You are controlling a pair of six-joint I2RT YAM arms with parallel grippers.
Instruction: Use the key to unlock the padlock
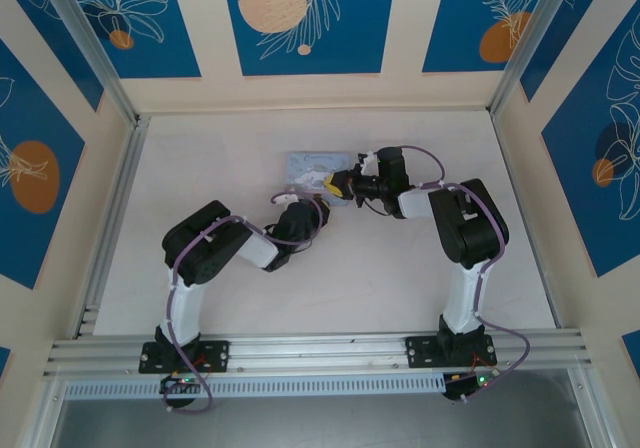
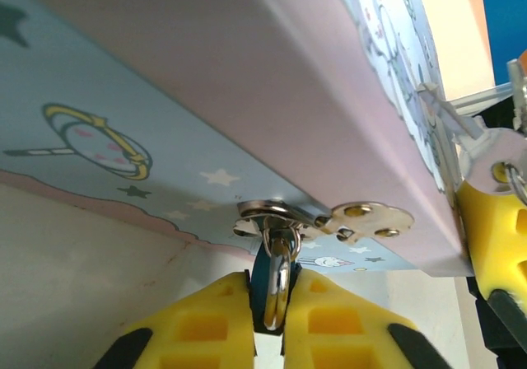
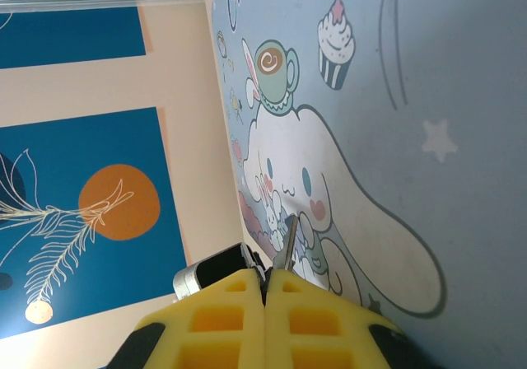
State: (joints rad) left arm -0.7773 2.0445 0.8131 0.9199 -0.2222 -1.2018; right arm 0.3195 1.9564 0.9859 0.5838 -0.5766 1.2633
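Observation:
The padlock (image 2: 263, 287) is a tiny blue-teal body whose metal shackle passes through the hasp (image 2: 329, 216) on the side of the pale blue cartoon tin (image 2: 247, 81). My left gripper (image 2: 273, 280) is slightly open around the padlock from below, at the tin's near edge (image 1: 312, 211). My right gripper (image 3: 265, 277) is shut on the key (image 3: 290, 235), a thin grey blade sticking out past the yellow fingertips. It hovers just over the tin's lid (image 3: 395, 122), at the tin's right end (image 1: 338, 184). The key is apart from the padlock.
The tin (image 1: 310, 165) lies at the middle of the white table (image 1: 200, 158). One yellow finger of the right gripper (image 2: 494, 229) shows close beside the hasp. Patterned blue and cream walls and aluminium rails (image 1: 320, 348) enclose the table.

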